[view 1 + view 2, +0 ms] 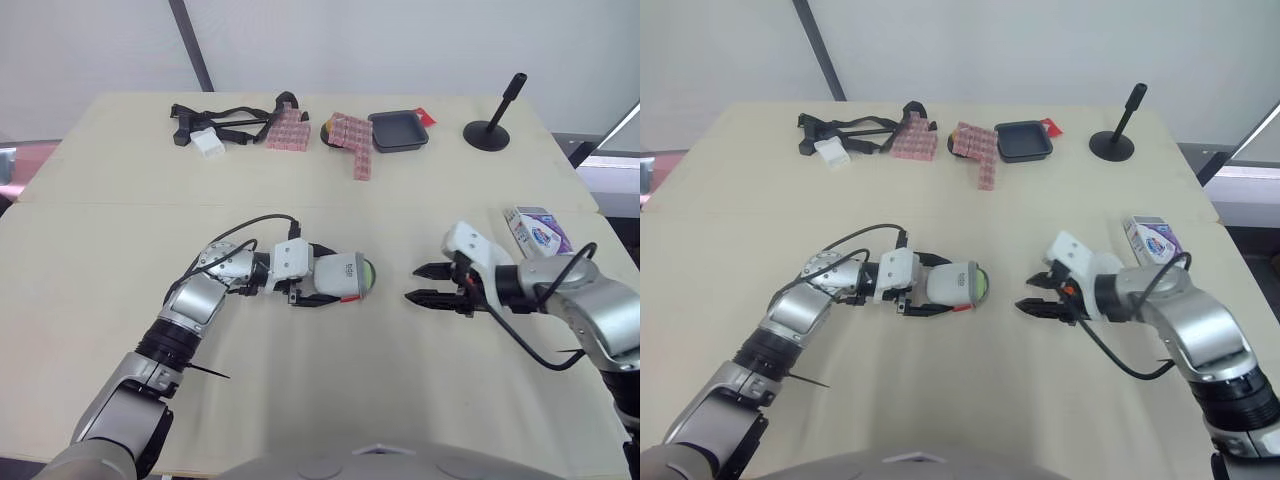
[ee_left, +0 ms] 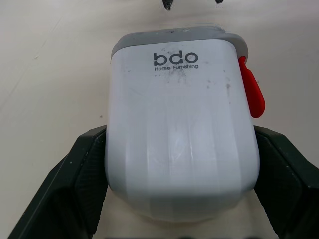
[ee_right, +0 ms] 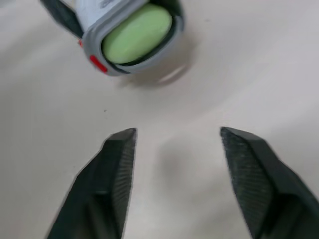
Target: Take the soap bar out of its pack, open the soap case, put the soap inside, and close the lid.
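Table (image 1: 100, 260): pale, work goes on at the near half.

Left gripper (image 1: 318, 276): clenched across the soap case (image 1: 345, 275), 1 finger on each flank, holding it on its side at table centre.

Right gripper (image 1: 412, 282): released, jaws spread, nothing between them. It sits level with the case, a strip of bare table between.

Soap pack (image 1: 537, 230): lies flat just beyond the right forearm. Cannot tell whether it is empty.

Soap (image 3: 137, 34): green, already inside the case, showing at the open mouth.

Key relation: the case's long axis runs across the table, in line with both grippers, and its mouth faces straight at the right jaws. The right arm is the free one and the nearer to that end. Judged remaining step: closing.

Red latch (image 2: 249, 92): on 1 flank near the grey rim.

Unclear: no lid can be made out, hinged or loose. Depth of soap inside is hidden. The case's rear end is visible in the left wrist view.
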`<act>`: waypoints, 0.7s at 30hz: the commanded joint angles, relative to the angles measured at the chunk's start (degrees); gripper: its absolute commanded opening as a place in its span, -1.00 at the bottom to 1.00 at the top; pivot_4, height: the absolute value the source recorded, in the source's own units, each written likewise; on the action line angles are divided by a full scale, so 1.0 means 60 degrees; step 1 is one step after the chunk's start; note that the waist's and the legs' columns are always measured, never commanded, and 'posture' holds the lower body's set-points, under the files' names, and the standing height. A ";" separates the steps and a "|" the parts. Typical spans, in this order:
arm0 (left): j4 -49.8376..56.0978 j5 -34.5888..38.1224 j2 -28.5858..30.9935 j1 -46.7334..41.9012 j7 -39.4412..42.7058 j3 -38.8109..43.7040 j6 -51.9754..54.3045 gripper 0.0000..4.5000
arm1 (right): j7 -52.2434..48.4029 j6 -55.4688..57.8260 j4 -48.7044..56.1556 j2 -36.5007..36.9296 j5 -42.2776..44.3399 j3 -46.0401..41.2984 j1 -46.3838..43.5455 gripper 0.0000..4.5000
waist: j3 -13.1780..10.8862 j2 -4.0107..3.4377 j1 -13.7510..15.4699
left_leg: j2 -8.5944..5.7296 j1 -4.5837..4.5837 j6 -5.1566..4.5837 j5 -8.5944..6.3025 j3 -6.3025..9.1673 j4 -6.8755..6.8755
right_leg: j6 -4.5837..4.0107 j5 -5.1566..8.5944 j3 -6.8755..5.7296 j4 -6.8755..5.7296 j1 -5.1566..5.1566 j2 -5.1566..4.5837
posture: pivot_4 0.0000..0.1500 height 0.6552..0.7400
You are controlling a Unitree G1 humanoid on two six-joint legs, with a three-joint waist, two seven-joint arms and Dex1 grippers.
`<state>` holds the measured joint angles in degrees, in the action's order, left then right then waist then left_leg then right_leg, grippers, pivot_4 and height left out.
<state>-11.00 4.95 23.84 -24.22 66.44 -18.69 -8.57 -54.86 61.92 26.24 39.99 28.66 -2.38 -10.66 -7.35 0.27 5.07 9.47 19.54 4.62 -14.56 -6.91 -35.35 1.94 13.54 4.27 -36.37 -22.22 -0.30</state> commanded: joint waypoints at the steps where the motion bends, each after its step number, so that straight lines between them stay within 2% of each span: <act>1: -0.0229 0.0035 0.0027 -0.0290 -0.0085 0.0237 -0.0864 0.62 | 0.0526 0.2301 0.0073 -0.0800 0.1761 -0.1438 -0.0101 0.85 | 0.0000 0.0000 -0.0012 | 0.0000 -0.0004 -0.0001 0.0002 0.0000 0.0000 | 0.0000 0.0000 0.0000 0.0000 0.0000 0.0000 | 1.00 1.00; 2: -0.0296 -0.0005 0.0023 -0.0329 -0.0103 0.0224 -0.1046 0.62 | 0.0762 0.2981 0.0002 -0.1157 0.2064 -0.1779 -0.0235 0.99 | 0.0001 0.0000 -0.0015 | 0.0000 -0.0005 0.0000 0.0004 0.0000 0.0000 | -0.0001 0.0000 -0.0002 0.0002 0.0001 0.0001 | 1.00 1.00; 6: -0.0408 0.0066 -0.0103 -0.0398 -0.0211 0.0251 -0.1539 0.62 | 0.1494 0.4957 -0.0295 -0.2192 0.3096 -0.2710 -0.0682 0.99 | 0.0001 -0.0010 0.0041 | 0.0000 -0.0006 -0.0001 0.0013 -0.0003 0.0000 | -0.0003 -0.0001 -0.0003 -0.0017 -0.0002 0.0002 | 1.00 1.00; 12: -0.0152 0.0156 -0.0347 -0.0399 -0.0570 0.0295 -0.1951 0.62 | 0.3128 0.5096 -0.0780 -0.2854 0.4912 -0.2891 -0.0718 0.99 | 0.0002 -0.0011 0.0264 | 0.0001 -0.0002 -0.0002 0.0013 -0.0003 0.0001 | -0.0004 -0.0001 -0.0009 -0.0025 -0.0004 0.0000 | 1.00 1.00; 21: 0.0367 0.0254 -0.0390 -0.0104 -0.0520 0.0106 -0.1783 0.62 | 0.4997 0.5096 -0.0982 -0.3584 0.5947 -0.2737 -0.1296 0.99 | 0.0001 -0.0013 0.0192 | -0.0004 0.0002 0.0007 0.0019 -0.0005 0.0012 | -0.0004 -0.0001 -0.0009 -0.0010 -0.0016 -0.0002 | 1.00 1.00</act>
<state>-11.23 4.87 21.30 -24.88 63.41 -18.63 -18.75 -26.39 92.09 20.21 18.85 61.98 -18.51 -17.44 -7.35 0.19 6.22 9.44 19.55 4.67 -14.44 -6.94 -35.27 1.92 13.53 4.23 -36.43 -22.31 -0.32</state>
